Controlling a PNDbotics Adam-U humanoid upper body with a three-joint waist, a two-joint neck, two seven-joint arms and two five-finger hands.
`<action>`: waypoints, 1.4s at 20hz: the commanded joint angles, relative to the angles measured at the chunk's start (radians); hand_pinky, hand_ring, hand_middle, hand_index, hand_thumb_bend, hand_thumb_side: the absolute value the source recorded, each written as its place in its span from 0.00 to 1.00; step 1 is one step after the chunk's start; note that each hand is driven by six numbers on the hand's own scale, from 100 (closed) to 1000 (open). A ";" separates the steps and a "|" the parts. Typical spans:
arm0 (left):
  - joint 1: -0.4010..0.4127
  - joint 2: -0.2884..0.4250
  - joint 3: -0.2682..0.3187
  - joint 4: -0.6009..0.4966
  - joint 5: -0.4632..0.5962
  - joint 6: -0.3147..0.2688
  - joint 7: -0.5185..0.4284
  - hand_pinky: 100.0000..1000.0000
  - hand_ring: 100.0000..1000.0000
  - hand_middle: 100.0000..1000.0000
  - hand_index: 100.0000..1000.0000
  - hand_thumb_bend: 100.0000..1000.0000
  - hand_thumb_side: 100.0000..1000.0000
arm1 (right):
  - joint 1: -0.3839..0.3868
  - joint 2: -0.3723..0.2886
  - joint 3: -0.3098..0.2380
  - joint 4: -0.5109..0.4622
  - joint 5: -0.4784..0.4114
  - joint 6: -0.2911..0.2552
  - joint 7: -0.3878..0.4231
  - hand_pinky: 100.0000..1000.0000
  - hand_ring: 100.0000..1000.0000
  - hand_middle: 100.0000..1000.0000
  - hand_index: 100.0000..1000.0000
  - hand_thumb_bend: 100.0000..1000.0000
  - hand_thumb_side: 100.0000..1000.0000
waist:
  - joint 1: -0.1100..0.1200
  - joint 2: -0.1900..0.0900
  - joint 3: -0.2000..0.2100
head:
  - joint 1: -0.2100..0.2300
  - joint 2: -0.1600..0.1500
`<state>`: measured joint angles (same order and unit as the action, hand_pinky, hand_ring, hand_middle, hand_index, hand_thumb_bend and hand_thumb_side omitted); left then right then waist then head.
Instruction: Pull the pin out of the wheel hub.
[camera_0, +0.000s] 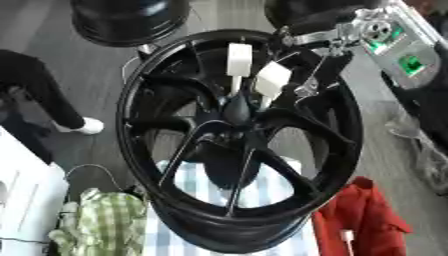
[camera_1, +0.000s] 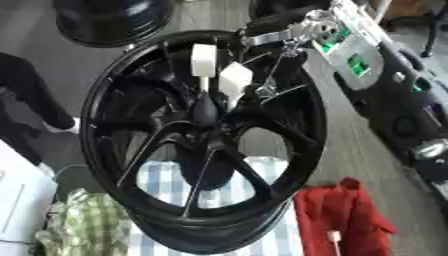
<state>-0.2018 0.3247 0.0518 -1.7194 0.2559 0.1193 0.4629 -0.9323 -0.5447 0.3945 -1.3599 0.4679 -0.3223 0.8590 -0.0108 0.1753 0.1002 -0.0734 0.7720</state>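
A large black spoked wheel lies face-up in the middle of both views. Two white block-headed pins stick out of its dark hub: one upright pin and one tilted pin just right of it. My right arm comes in from the upper right, with silver joints and bare green boards. My right hand reaches over the rim's upper right, close beside the tilted pin. The hand is silver against the dark wheel, but its contact with the pin is unclear. My left hand does not show.
A second black rim lies at the top left. A person's dark leg and white shoe stand at the left. Under the wheel is a blue-striped cloth, with a red cloth at the right and a green checked cloth at the left.
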 joint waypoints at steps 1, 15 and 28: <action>-0.013 0.014 0.001 -0.012 -0.003 -0.001 -0.005 0.68 0.66 0.63 0.72 0.20 0.70 | -0.016 -0.018 -0.021 -0.002 -0.032 -0.038 0.048 0.86 0.71 0.52 0.57 0.00 0.00 | 0.003 -0.010 0.001 | -0.003 -0.002; -0.015 0.015 0.002 -0.011 -0.004 -0.001 -0.009 0.69 0.66 0.63 0.72 0.19 0.71 | -0.042 -0.026 -0.102 -0.079 -0.090 0.020 0.048 0.82 0.62 0.43 0.47 0.00 0.00 | 0.003 -0.013 -0.003 | 0.007 -0.002; -0.006 0.026 0.011 -0.011 -0.005 -0.003 -0.001 0.69 0.66 0.63 0.72 0.19 0.71 | 0.007 -0.167 -0.284 -0.215 -0.187 0.123 -0.026 0.82 0.61 0.42 0.46 0.00 0.00 | -0.003 -0.016 -0.019 | 0.023 -0.002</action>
<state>-0.2020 0.3251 0.0525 -1.7192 0.2553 0.1187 0.4588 -0.9104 -0.6615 0.1442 -1.5422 0.2965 -0.2079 0.8503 -0.0159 0.1759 0.0815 -0.0553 0.7720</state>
